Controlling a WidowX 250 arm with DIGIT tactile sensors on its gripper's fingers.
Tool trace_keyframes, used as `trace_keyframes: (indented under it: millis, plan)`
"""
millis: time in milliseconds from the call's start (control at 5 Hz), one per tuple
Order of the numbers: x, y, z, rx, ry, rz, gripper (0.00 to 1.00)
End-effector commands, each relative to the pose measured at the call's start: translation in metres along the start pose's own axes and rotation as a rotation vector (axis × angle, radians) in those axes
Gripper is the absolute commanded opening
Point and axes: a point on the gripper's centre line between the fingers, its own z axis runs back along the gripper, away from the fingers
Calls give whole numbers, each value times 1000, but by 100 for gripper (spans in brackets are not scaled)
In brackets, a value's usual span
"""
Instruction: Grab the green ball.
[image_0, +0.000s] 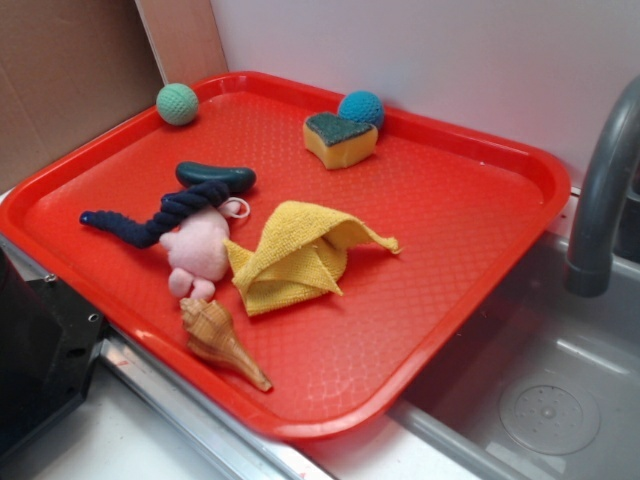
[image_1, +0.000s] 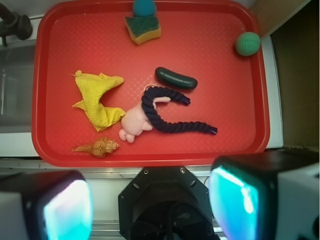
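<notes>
The green ball (image_0: 177, 104) rests in a far corner of the red tray (image_0: 450, 200), apart from everything else. The tool (image_1: 150, 210) hangs over the tray's near edge, fingers (image_1: 67, 210) spread wide, holding nothing; the teal ball (image_0: 361, 108) touches the sponge (image_0: 339, 140).

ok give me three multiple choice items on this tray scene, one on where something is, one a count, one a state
1. Where is the green ball?
A. in a corner of the red tray
B. in the sink
C. on the yellow cloth

2. How many yarn balls are on the tray?
A. one
B. two
C. four

3. How is the gripper?
A. shut on the shell
B. shut on the rope
C. open, holding nothing

Answers: 1 A, it sits by the tray's rim corner. 2 B, green plus the teal ball. 3 C, the fingers stand apart off the tray.
</notes>
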Motion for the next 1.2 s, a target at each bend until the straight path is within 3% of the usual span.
trace_keyframes:
  millis: [0, 200, 400, 600, 1000]
  plan:
    - [0, 0, 0, 0, 0, 0, 100]
    - [30, 46, -29, -36, -40, 252, 100]
    - [60, 79, -56, 13, -102, 396, 100]
    - [83, 126, -80, 98, -188, 551, 100]
    - [83, 126, -80, 98, -188, 551, 100]
